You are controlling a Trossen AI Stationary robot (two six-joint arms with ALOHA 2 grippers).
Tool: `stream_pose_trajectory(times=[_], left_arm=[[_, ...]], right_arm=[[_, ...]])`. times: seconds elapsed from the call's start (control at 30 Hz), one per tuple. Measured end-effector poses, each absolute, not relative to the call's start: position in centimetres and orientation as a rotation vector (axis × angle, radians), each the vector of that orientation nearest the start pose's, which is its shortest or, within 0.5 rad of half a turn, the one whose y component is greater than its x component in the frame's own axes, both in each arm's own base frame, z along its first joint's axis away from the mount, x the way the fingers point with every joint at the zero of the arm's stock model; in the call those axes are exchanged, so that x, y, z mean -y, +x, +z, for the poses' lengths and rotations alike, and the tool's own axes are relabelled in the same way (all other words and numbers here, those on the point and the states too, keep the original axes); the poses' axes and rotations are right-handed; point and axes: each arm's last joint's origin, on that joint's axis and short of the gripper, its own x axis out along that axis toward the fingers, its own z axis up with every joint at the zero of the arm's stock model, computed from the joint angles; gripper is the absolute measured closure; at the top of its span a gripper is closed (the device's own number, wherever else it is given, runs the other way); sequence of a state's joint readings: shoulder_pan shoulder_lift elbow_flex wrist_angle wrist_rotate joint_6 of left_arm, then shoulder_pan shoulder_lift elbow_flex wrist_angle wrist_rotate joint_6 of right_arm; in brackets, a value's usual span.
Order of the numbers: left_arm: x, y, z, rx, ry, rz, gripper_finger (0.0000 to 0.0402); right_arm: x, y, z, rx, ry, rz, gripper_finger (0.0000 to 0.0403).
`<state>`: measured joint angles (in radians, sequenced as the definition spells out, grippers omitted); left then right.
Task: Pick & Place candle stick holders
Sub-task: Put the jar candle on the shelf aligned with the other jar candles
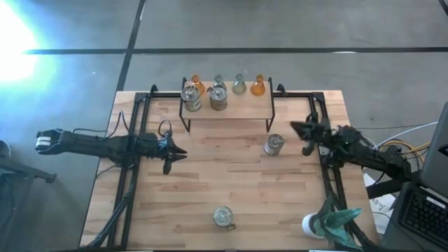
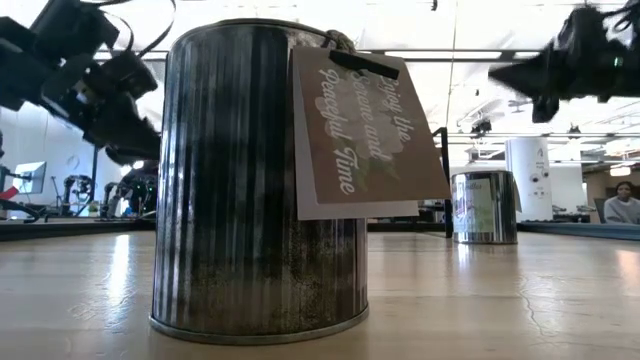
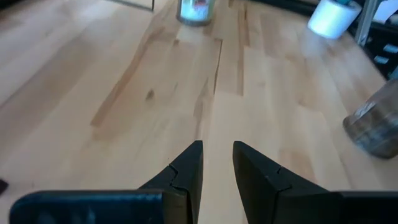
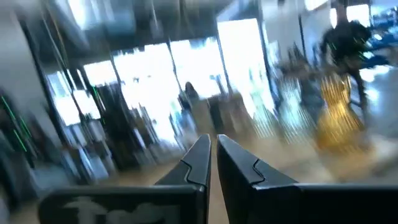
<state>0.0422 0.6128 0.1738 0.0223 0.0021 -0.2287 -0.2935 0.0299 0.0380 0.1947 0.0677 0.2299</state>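
Note:
On a black wire shelf [image 1: 227,112] at the table's far middle stand two amber bulb holders [image 1: 196,85] [image 1: 258,85], two pale green ones [image 1: 219,82] [image 1: 240,85] and two silvery jars [image 1: 191,99] [image 1: 218,98]. A third jar [image 1: 274,145] stands on the table right of the shelf; it also shows in the low view [image 2: 485,205]. A fourth jar [image 1: 222,216], with a paper tag, stands near the front edge and fills the low view [image 2: 255,180]. My left gripper [image 1: 183,154] hovers left of centre, fingers a little apart and empty [image 3: 217,149]. My right gripper [image 1: 294,127] hovers just right of the third jar, shut and empty [image 4: 213,142].
A teal spiky object [image 1: 339,218] on a white base [image 1: 313,225] stands at the near right corner. Black arm frames run along both sides of the table [image 1: 129,175] [image 1: 329,175]. Bare wood lies between the two grippers and the front jar.

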Motion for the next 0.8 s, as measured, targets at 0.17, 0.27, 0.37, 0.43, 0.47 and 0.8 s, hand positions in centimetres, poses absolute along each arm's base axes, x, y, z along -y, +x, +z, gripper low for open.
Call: stream_pose_trajectory(times=[0.17, 0.27, 0.37, 0.43, 0.47, 0.8], left_arm=[[-0.6, 13.5, 15.1, -0.455, -0.234, 0.092, 0.031], [-0.6, 13.2, 14.2, -0.486, -0.235, 0.095, 0.031], [-0.5, 13.0, 13.5, -0.508, -0.235, 0.098, 0.031], [-0.5, 12.7, 12.9, -0.527, -0.235, 0.1, 0.031], [-0.5, 12.6, 12.6, -0.538, -0.235, 0.101, 0.031], [-0.5, 12.0, 11.2, -0.586, -0.236, 0.104, 0.031]], right_arm=[[2.5, 7.7, 22.9, 0.669, 0.367, -0.204, 0.0381], [2.1, 7.3, 24.9, 0.706, 0.282, -0.097, 0.0381], [1.9, 7.8, 27.6, 0.573, 0.256, -0.018, 0.0381], [2.1, 8.8, 29.3, 0.423, 0.28, -0.026, 0.0381], [2.3, 9.5, 30.0, 0.336, 0.293, -0.042, 0.0381], [3.7, 17.5, 32.5, -0.213, 0.548, 0.214, 0.0381]])
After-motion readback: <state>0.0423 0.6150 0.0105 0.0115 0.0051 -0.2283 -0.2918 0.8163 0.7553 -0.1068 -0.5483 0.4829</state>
